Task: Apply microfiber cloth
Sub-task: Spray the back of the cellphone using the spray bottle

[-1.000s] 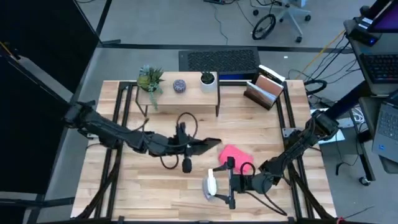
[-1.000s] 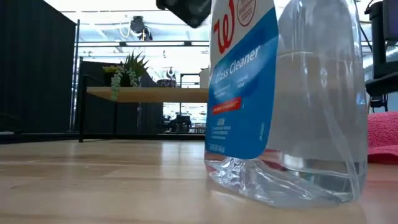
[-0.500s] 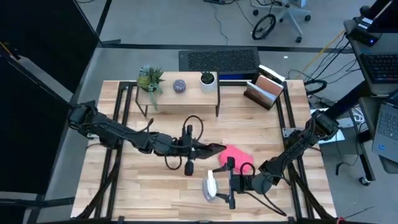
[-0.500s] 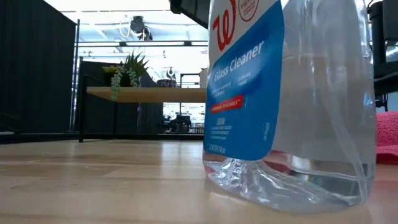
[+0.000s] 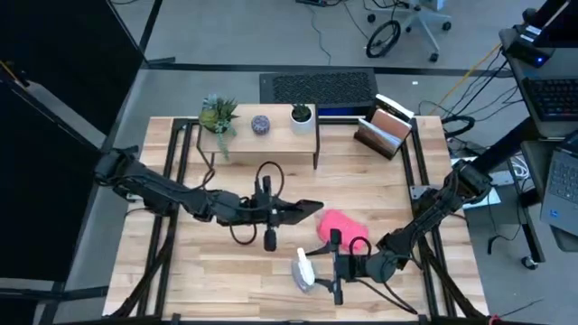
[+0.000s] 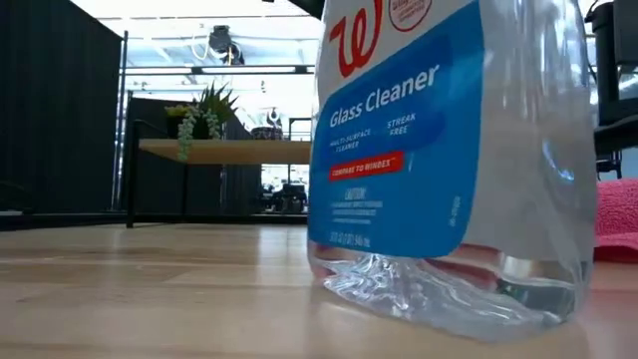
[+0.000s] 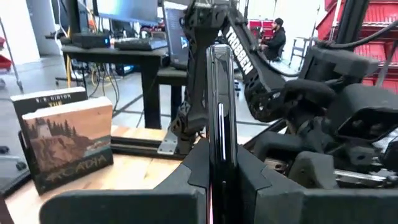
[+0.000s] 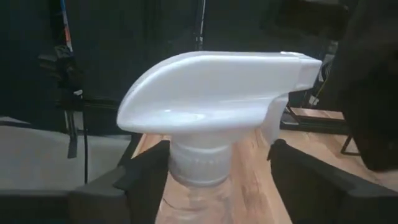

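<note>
From above we see the microfiber cloth [image 5: 339, 222] lying crumpled on the wooden worktop [image 5: 217, 262], right of centre, between the two arms. The left claw [image 5: 310, 208] reaches in from the left and ends just beside the cloth's far-left edge; it grips a thin black smartphone [image 5: 305, 208], which from this height reads only as a dark sliver. The left wrist view makes the grip plain: the smartphone [image 7: 221, 118] stands on edge, upright, clenched between the two dark fingers [image 7: 186, 168], with the right arm [image 7: 292, 99] behind it and a book [image 7: 68, 146] propped at the worktop's far side.

The right claw [image 5: 318, 269] sits near the front edge, just in front of the cloth, open around the neck of a spray bottle [image 5: 304, 269]. The overhead picture shows only the white trigger head. The right wrist view shows the white head [image 8: 217, 99] close up, with the fingers [image 8: 146, 180] set on either side of the collar beneath it. The low view gives what neither does: the bottle's clear body [image 6: 454, 170] with a blue glass-cleaner label, its base standing flat on the wood, and little liquid visible at the bottom. At the right edge of that view a strip of the pink cloth [image 6: 616, 209] shows behind the bottle.

At the back, a small shelf [image 5: 262, 134] carries potted plants [image 5: 219, 115].
</note>
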Controlling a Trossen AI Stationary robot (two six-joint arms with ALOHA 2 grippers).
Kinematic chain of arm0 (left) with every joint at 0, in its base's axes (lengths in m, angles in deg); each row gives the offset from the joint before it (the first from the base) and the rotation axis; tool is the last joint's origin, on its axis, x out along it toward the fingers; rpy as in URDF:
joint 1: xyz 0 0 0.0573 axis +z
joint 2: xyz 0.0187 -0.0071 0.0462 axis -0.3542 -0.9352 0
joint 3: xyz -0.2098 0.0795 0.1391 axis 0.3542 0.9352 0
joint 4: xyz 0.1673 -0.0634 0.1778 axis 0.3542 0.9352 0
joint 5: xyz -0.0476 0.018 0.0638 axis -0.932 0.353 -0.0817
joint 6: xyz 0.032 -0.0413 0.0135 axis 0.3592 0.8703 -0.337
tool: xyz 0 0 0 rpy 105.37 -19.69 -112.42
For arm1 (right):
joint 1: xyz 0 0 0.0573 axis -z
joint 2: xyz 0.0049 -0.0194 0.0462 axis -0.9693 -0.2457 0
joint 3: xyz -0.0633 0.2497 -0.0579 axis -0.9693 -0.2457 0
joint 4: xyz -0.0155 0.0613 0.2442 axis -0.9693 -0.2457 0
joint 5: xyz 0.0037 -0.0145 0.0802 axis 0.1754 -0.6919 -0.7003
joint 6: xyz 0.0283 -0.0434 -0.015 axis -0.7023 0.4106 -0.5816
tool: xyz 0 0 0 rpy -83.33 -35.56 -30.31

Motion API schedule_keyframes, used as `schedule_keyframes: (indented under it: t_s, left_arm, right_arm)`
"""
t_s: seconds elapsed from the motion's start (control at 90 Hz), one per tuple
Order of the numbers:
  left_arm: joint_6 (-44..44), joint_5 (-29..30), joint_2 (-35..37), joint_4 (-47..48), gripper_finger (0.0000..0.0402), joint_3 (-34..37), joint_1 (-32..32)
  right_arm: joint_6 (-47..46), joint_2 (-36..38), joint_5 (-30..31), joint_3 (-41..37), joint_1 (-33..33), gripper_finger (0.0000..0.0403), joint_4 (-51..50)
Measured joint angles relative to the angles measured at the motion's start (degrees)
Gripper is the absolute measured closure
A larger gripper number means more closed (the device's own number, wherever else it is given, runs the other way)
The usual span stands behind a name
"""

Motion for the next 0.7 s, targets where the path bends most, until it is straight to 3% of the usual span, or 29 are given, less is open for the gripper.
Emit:
schedule_keyframes:
  t_s: [0.411,0.7]
  left_arm:
    - [-0.4,2.4,0.4,2.4,0.0391,0.0,-0.6]
    - [-0.4,4.9,2.8,5.0,0.0391,0.0,-1.2]
  right_arm:
    - [1.1,0.1,1.3,0.0,0.0,0.0155,-0.2]
    - [1.3,4.2,1.9,-0.1,-0.7,0.0124,-6.7]
